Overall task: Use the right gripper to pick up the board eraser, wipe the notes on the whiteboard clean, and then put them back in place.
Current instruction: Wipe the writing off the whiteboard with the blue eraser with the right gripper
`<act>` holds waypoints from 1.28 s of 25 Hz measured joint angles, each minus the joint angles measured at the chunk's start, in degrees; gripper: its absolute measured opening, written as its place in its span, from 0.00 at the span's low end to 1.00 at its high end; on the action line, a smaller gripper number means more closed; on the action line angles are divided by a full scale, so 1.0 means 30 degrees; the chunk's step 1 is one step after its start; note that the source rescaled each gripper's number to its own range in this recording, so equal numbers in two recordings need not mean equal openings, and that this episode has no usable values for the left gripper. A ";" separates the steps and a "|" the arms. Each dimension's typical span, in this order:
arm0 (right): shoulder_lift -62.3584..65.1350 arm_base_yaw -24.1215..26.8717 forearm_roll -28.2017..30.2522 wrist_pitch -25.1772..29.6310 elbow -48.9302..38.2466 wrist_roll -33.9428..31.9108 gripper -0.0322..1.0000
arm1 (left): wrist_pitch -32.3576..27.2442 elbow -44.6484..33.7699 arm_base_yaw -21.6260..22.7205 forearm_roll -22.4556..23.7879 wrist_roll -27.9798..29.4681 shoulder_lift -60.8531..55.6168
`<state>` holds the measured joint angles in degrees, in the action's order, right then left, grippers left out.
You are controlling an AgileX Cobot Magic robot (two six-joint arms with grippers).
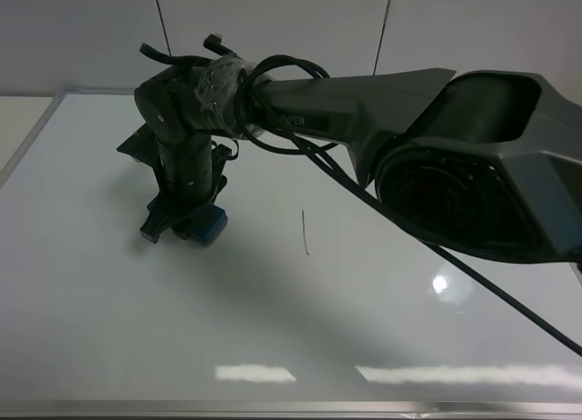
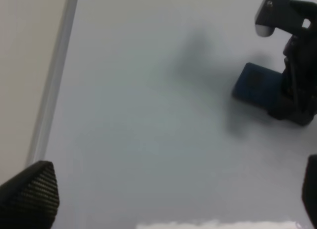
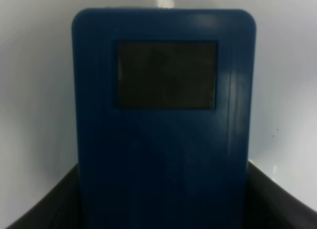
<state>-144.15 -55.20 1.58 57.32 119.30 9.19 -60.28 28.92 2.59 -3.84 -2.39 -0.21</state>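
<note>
Where the right gripper (image 1: 185,224) clamps, the board eraser (image 1: 213,225) sits.

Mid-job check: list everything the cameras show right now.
whiteboard: one, glossy white with a silver-grey frame, fills most of the view.
notes: one thin black vertical stroke, near the board's middle.
board eraser: one, blue with a dark grey patch, left of the stroke.
right gripper: one, black, shut on the board eraser, reached across to the board's left half.
left gripper: one, black, open, over the board near its frame.
</note>
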 joint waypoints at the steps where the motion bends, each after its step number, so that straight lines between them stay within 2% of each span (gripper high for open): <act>1: 0.0000 0.0000 0.0000 0.0038 0.0000 -0.0041 0.06 | 0.0000 0.0000 0.0000 0.0000 0.0000 0.0000; 16: 0.0290 0.0000 -0.0390 0.0978 -0.0084 -0.1845 0.06 | 0.0000 0.0000 0.0000 0.0000 0.0000 0.0000; 21: 0.0953 0.0044 -0.0528 0.1757 -0.1193 -0.1976 0.06 | 0.0000 0.0000 0.0000 0.0000 0.0000 0.0000; 32: 0.4031 0.1168 -0.0875 -0.1461 -0.7638 -0.2618 0.06 | 0.0000 0.0000 0.0000 0.0000 0.0000 0.0000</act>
<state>-132.06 -51.70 -1.04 52.94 96.39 1.34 -60.28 28.92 2.59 -3.84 -2.39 -0.21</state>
